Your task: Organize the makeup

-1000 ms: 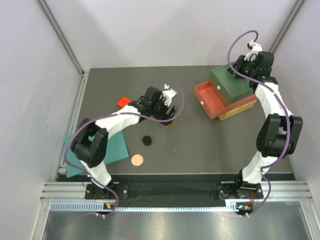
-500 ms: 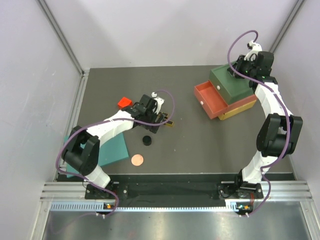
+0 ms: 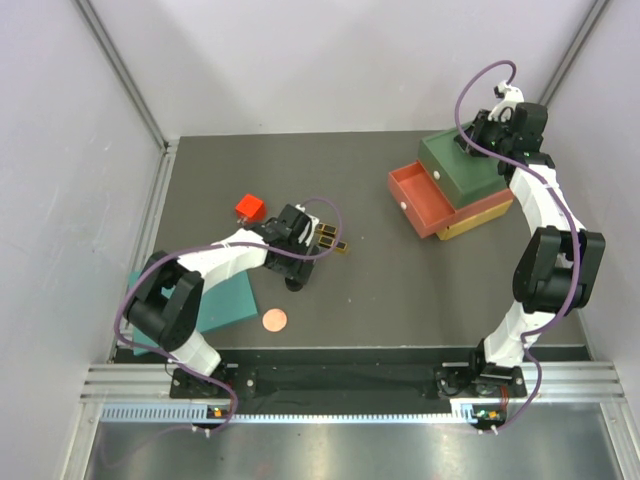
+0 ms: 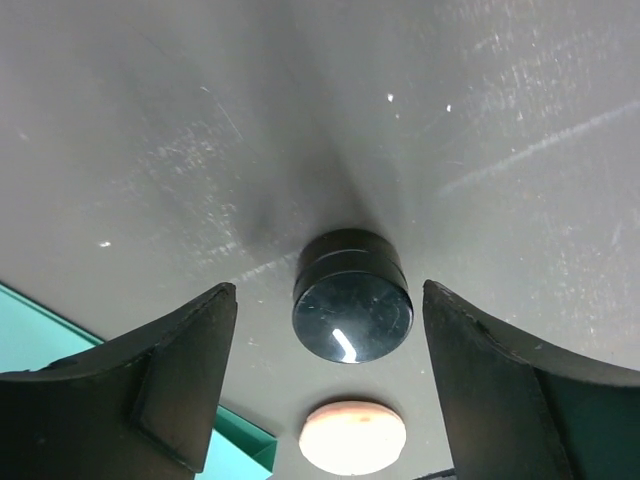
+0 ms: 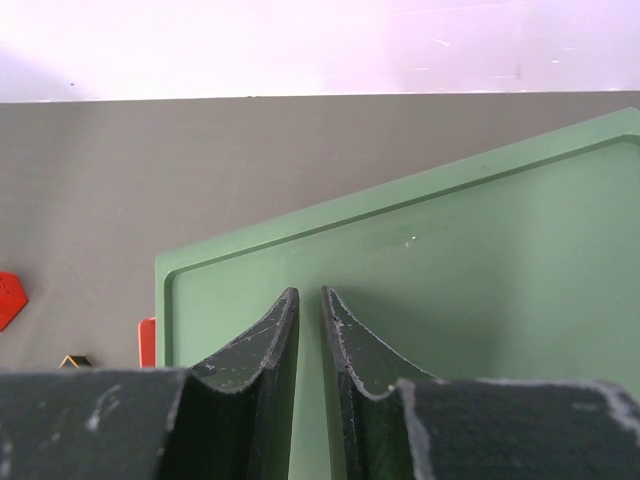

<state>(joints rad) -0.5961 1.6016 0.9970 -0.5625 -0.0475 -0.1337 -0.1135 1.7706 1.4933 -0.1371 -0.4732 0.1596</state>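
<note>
A: Black round compact (image 3: 297,284) — from above, it lay on the table (image 3: 420,290) near the copper disc (image 3: 274,320).

B: In the left wrist view, the left fingers (image 4: 175,365) stood wide on either side of it, not touching. Its lid looked glossy and its rim low, so an off-centre close could have squeezed it out.

A: And the right wrist view?

B: The right fingers (image 5: 255,350) were nearly together and empty — over the green drawer box (image 5: 480,260).

black round compact (image 4: 352,318) between spread jaws, copper disc (image 4: 352,438)
</note>
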